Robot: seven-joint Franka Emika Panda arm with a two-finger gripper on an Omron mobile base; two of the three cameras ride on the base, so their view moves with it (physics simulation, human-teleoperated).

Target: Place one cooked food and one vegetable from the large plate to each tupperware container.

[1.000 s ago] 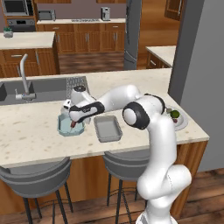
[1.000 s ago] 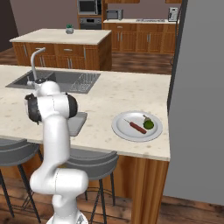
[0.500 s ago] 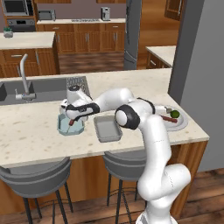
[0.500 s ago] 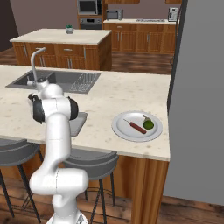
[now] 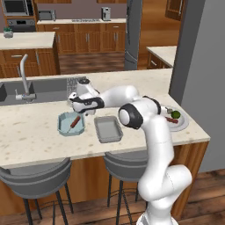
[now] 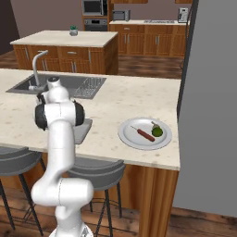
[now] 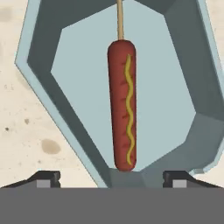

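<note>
your gripper (image 7: 111,177) hangs with its jaws apart just above the light blue container (image 5: 65,129), where a hot dog on a stick (image 7: 122,103) lies inside, long axis running straight away from your fingertips; the large plate (image 6: 129,138), carrying the remaining food, sits well beyond the grey container (image 5: 108,129).

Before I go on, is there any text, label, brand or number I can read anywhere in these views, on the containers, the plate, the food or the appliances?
None: no readable text in any view.
The light blue container, grey container and large plate: plain, unmarked.
The sausage on a stick: a yellow mustard squiggle, not lettering.
The microwave and oven: too small and blurred to show any marking.
</note>
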